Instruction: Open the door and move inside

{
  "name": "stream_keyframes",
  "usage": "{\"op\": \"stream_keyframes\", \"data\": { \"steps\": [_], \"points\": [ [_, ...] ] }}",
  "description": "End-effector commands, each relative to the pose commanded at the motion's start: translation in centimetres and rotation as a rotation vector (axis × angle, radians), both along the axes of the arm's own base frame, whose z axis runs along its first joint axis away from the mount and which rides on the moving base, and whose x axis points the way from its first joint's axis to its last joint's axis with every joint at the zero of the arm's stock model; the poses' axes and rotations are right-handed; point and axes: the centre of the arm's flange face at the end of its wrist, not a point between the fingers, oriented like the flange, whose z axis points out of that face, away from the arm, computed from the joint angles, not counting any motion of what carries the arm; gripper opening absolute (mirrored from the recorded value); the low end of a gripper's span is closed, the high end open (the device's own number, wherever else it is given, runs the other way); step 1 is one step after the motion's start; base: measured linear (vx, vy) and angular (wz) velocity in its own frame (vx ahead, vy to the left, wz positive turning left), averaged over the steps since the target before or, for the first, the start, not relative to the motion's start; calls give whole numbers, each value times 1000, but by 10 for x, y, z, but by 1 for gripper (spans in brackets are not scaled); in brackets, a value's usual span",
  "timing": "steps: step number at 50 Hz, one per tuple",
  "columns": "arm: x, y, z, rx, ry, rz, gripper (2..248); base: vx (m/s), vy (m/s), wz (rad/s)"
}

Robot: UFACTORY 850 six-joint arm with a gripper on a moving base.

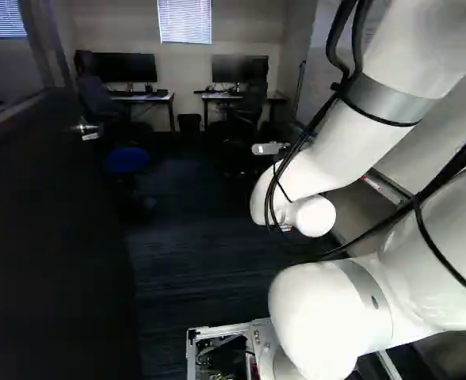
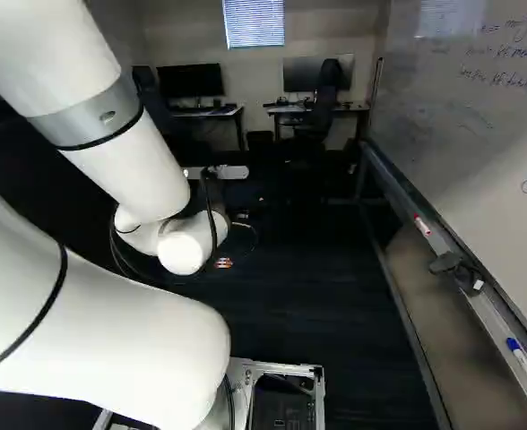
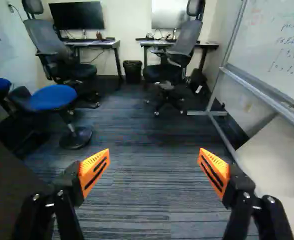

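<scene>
The dark door (image 1: 51, 237) stands swung open along the left of the left base view, its metal handle (image 1: 86, 129) near the upper part. In the right base view my gripper (image 2: 223, 262) shows only as a bit of orange beyond the white wrist, right of the door and apart from it. In the wrist view the gripper (image 3: 153, 167) is open, its orange pads wide apart with only carpet showing between them. A dark surface beside one finger there looks like part of the door.
A whiteboard (image 2: 488, 116) on a frame lines the right side, with markers on its tray. Ahead are a blue stool (image 3: 53, 98), two office chairs, desks (image 3: 92, 44) with monitors and a bin (image 3: 132, 71). Dark carpet (image 3: 137, 135) runs between door and whiteboard.
</scene>
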Motion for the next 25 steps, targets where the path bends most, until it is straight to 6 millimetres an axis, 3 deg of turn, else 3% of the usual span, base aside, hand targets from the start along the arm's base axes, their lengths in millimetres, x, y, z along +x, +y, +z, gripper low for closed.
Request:
{"op": "stream_keyframes", "data": {
  "steps": [25],
  "points": [
    [0,0,0,0,0,0,247,182,8,-5]
  ]
}}
